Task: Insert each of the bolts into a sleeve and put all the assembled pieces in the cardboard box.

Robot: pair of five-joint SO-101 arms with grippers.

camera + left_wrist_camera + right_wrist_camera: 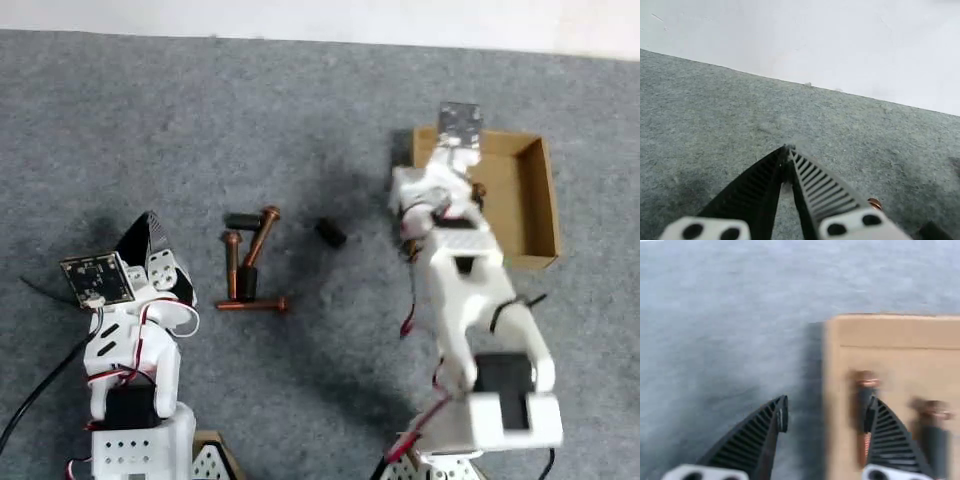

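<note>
Near the counter's point(120, 120) left edge: left claw point(788, 150) closed, empty. Mid-counter: loose bolts point(250, 305) and sleeves point(330, 233). Farther right: right claw point(827, 415) spread wide, astride the cardboard box's point(880, 322) left wall, two assembled pieces point(865, 395) inside. Drop-off seemingly done. Next: fetch a bolt, mate with a sleeve.

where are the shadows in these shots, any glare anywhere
High view: soft, diffuse shadow on the grey carpet beside the cardboard box and the right arm over it, no glare. Left wrist view: a dim patch on the carpet beside the shut left gripper, the white wall evenly lit. Right wrist view: a dark shadow band along the box's outer wall, between the fingers of the open right gripper.
</note>
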